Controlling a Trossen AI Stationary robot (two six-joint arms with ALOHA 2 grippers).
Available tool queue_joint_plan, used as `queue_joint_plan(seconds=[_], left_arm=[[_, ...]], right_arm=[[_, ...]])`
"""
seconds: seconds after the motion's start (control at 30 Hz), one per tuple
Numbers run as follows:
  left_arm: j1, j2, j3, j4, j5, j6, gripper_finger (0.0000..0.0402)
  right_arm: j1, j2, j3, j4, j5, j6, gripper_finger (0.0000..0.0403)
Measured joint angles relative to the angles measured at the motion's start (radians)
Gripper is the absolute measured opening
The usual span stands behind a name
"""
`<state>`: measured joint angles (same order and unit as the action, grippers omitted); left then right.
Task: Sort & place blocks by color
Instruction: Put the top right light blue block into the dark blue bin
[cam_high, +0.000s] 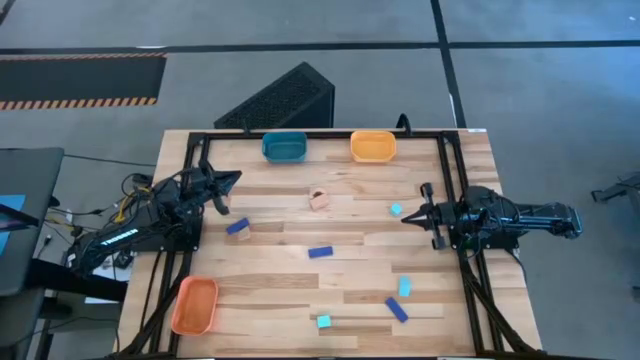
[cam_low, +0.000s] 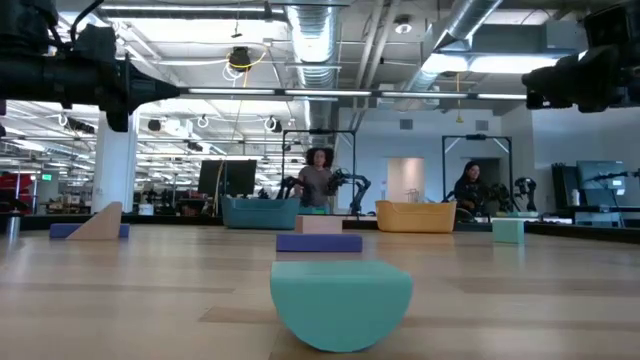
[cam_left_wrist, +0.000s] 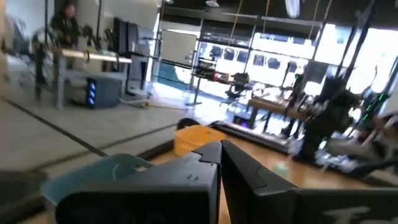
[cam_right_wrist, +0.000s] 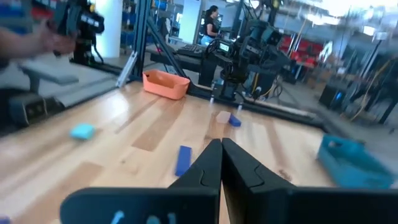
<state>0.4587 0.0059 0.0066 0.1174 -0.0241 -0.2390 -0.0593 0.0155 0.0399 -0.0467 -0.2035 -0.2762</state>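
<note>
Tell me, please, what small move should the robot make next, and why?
Probably the right gripper should open and reach toward the small light cyan block beside its tip. Both grippers are shut and empty, the left gripper waits at the table's far-left side, and the teal plastic tray holds no block.

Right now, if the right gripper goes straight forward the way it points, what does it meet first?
Probably nothing soon. The right gripper, fingers shut, points across the table toward the left arm; the dark blue block lies just beside that line and lower, on the wood.
</note>
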Motion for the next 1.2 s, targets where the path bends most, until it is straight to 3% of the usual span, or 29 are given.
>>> queue_joint_plan(seconds=[0.1, 0.37, 0.5, 0.63, 0.73, 0.9, 1.03, 1.2], left_arm=[[0.0, 0.0, 0.0, 0.012, -0.046, 0.021, 0.0], [0.0, 0.015, 0.0, 0.003, -0.118, 0.169, 0.0], [0.0, 0.043, 0.0, -0.015, -0.178, 0.176, 0.0], [0.0, 0.079, 0.0, -0.015, -0.297, 0.243, 0.0], [0.0, 0.108, 0.0, 0.036, -0.385, 0.31, 0.0], [0.001, 0.162, 0.0, 0.136, -0.38, 0.379, 0.0004], [0.001, 0.223, 0.0, 0.138, -0.342, 0.324, 0.0028], [0.001, 0.32, 0.0, 0.146, -0.283, 0.159, 0.0076]], right_arm=[[0.0, 0.0, -0.001, 0.023, 0.0, -0.04, 0.0026], [-0.002, -0.002, -0.004, 0.195, 0.026, 0.326, 0.0026], [-0.002, -0.003, -0.003, 0.218, 0.05, 0.279, 0.0026], [-0.002, -0.003, -0.002, 0.164, 0.211, 0.272, 0.0026], [-0.002, -0.001, -0.002, 0.125, 0.416, 0.251, 0.0026], [-0.003, 0.006, -0.002, 0.119, 0.729, 0.223, 0.0026], [-0.015, 0.006, -0.002, 0.098, 0.813, 0.233, 0.0026], [-0.067, 0.031, 0.002, 0.03, 0.799, 0.389, 0.0026]])
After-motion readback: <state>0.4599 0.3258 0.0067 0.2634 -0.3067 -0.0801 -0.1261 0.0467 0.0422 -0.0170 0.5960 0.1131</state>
